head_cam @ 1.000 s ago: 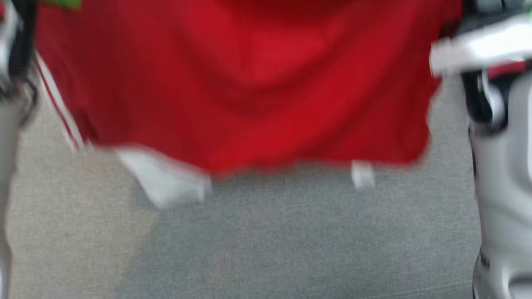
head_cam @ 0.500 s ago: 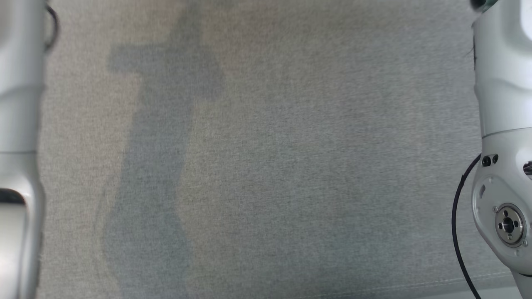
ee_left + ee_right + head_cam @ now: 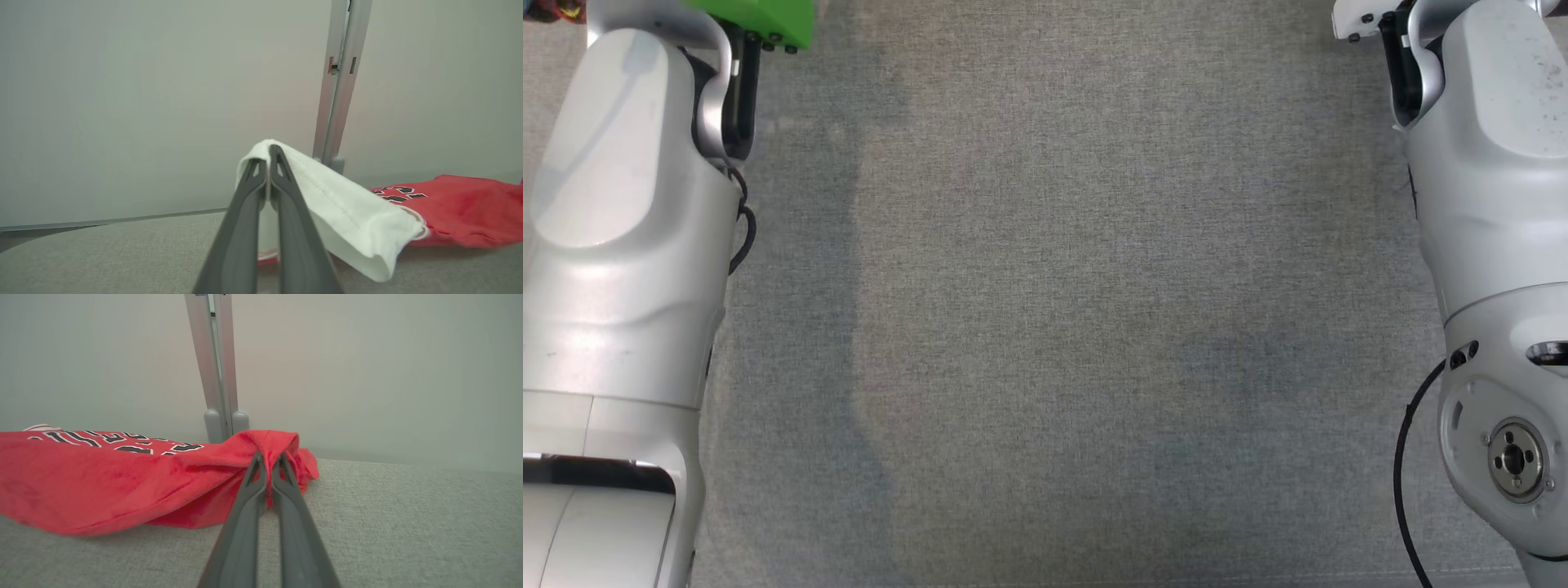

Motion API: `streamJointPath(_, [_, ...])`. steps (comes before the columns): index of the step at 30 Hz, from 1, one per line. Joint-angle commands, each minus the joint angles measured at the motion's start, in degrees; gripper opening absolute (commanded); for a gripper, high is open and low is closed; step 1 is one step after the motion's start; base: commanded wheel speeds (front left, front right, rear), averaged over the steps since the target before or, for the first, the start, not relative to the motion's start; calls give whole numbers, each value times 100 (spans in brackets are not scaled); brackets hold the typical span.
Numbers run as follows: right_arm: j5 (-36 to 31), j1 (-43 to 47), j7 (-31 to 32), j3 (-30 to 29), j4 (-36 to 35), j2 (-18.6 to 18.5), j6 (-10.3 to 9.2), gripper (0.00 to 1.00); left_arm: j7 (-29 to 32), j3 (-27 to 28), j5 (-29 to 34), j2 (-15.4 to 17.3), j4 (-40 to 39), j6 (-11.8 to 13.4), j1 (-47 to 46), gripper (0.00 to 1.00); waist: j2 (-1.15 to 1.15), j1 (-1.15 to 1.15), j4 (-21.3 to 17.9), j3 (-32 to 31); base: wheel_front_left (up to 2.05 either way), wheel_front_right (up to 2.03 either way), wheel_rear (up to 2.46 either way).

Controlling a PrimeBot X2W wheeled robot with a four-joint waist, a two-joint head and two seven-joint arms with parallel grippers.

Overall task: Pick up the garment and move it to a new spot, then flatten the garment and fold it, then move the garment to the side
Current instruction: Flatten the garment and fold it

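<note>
The left hand (image 3: 267,163) is pressing its two dark fingers (image 3: 245,228) together on the garment (image 3: 347,212); the right hand (image 3: 268,463) is doing likewise. Behind the hands, the left forearm (image 3: 621,229) and right forearm (image 3: 1494,180) are stretching forward.

The grey surface (image 3: 1045,327) lies open down the middle; ahead, the red garment (image 3: 102,482), 1 metal post (image 3: 216,367) and the wall (image 3: 367,375) close it off.

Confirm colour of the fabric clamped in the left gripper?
White: the stitched trim of the red lettered garment; left wrist view shows it best.
</note>
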Motion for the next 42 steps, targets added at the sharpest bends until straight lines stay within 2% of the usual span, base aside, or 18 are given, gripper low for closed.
streamJointPath(1, [114, 179, -22, 81, -66, -24, -11, 0, -26, 64, -46, 11, -88, -37, 116, 0, 0, -1, -14, -46, 0, 0, 0])
streamJointPath(8, [979, 948, -25, 544, -625, -17, -10, 0, -22, 295, -179, 119, -607, -131, 917, 0, 0, -1, -104, -411, 0, 0, 0])
streamJointPath(18, [1936, 2705, -26, 1154, -2039, -56, -11, 0, -24, 703, -305, 267, -2195, -88, 3177, 0, 0, -1, -280, -1338, 0, 0, 0])
streamJointPath(26, [2275, 4239, -26, 1536, -2998, -95, -11, 0, -23, 931, -409, 180, -3542, 147, 5406, 0, 0, -1, -389, -2154, 0, 0, 0])
streamJointPath(33, [2542, 5726, -26, 1506, -4061, -83, -11, 0, 20, 748, -409, -4, -4635, 443, 7152, 0, 0, -1, -286, -2757, 0, 0, 0])
streamJointPath(42, [2651, 7355, 151, 1380, -5387, -26, -11, 0, 471, 630, -280, 225, -5883, 742, 8357, 0, 0, -1, -173, -3086, 0, 0, 0])
